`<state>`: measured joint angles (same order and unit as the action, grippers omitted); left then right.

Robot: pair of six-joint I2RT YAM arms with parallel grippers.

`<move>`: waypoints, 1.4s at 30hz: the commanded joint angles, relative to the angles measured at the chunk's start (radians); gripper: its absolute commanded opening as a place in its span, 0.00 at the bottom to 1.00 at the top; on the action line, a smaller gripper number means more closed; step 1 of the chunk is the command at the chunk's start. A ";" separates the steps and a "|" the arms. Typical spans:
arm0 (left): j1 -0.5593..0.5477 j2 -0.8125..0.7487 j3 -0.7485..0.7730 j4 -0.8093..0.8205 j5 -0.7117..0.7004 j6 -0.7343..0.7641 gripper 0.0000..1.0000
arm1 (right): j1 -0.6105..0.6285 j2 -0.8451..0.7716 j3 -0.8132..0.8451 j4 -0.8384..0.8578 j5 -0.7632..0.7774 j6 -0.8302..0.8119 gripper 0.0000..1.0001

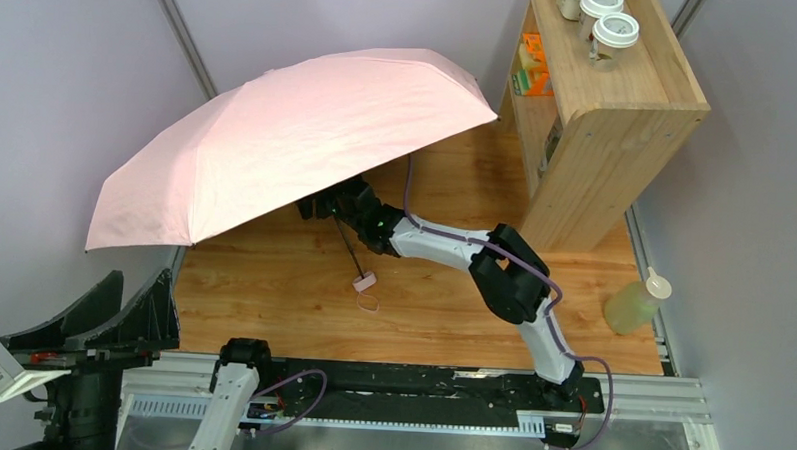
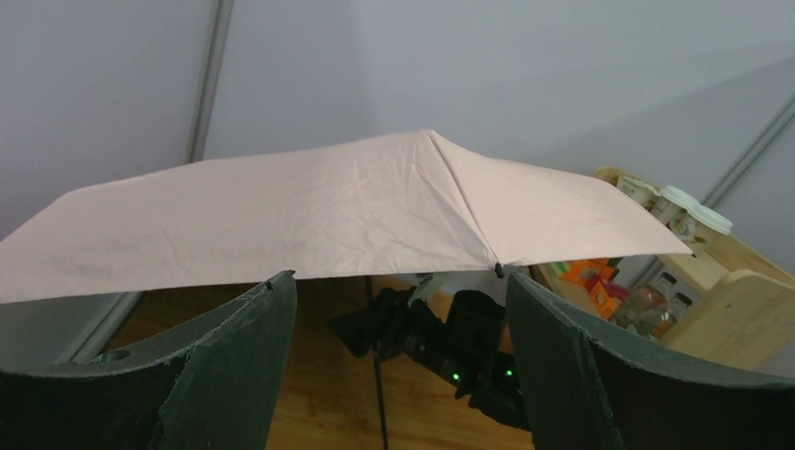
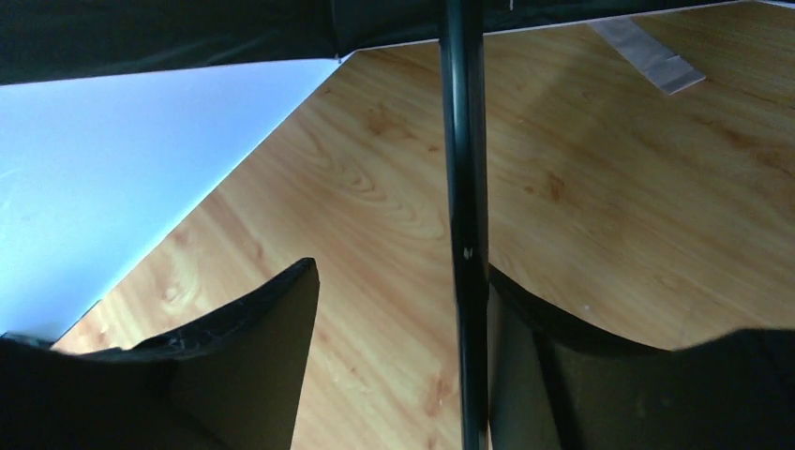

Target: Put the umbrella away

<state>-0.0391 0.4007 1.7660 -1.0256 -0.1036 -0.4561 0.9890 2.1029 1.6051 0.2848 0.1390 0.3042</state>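
The right arm (image 1: 474, 250) is seen stretched away from the wooden shelf (image 1: 598, 142), with the right gripper (image 1: 325, 204) tucked under the open umbrella (image 1: 298, 131), which is propped handle (image 1: 365, 280) down on the tabletop (image 1: 272, 291) left of the shelf. The black shaft (image 3: 464, 187) is framed between parted fingers (image 3: 244, 356), pressed against one and clear of the other. The left gripper (image 1: 127, 291) is held wide open, well left of the shelf. Lidded cups (image 1: 612, 27) are set on the shelf top, and a bottle (image 1: 637, 301) of yellowish liquid stands in front of it.

The pale pink fabric umbrella canopy (image 1: 288, 131) roofs the right tool (image 1: 320, 206); open room lies below over the wood-grain surface (image 1: 272, 301); a wooden shelf (image 1: 597, 152) blocks rightward.
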 commanded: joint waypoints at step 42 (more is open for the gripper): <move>-0.128 0.076 -0.910 0.380 0.799 -0.159 0.47 | 0.068 -0.328 0.197 -0.018 -0.141 0.562 0.00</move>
<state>-0.1658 0.4404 0.8673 -0.6521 0.6605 -0.7029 1.0443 1.8122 1.7325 0.1749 -0.0124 0.8822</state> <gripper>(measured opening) 0.531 0.111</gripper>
